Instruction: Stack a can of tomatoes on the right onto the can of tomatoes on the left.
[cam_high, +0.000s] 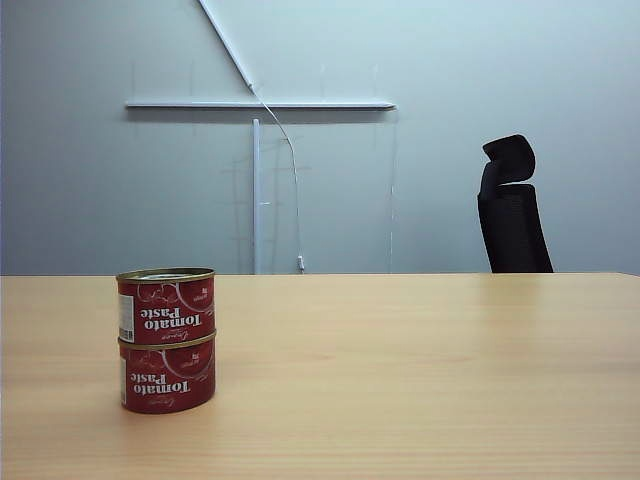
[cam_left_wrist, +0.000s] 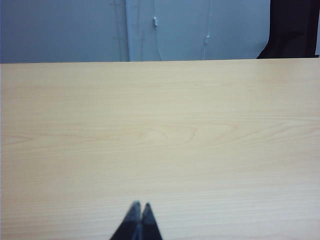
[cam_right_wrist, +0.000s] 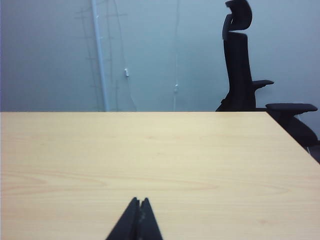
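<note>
Two red tomato cans (cam_high: 166, 340) with white lettering, pale wood-grain table (cam_high: 400, 370), black chair (cam_high: 512, 215).

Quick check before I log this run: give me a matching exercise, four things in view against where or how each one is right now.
Things:
1. upper red tomato paste can
2. lower red tomato paste can
3. left hand
4. black office chair

States:
A. behind the far right edge of the light wooden table
B. directly on the tabletop, bearing a load
C. shut, holding nothing, above bare wood
D. resting on another can's lid

Pairs: 1-D, 2-B, 3-C, 4-A

The right hand is also shut and holds nothing.
</note>
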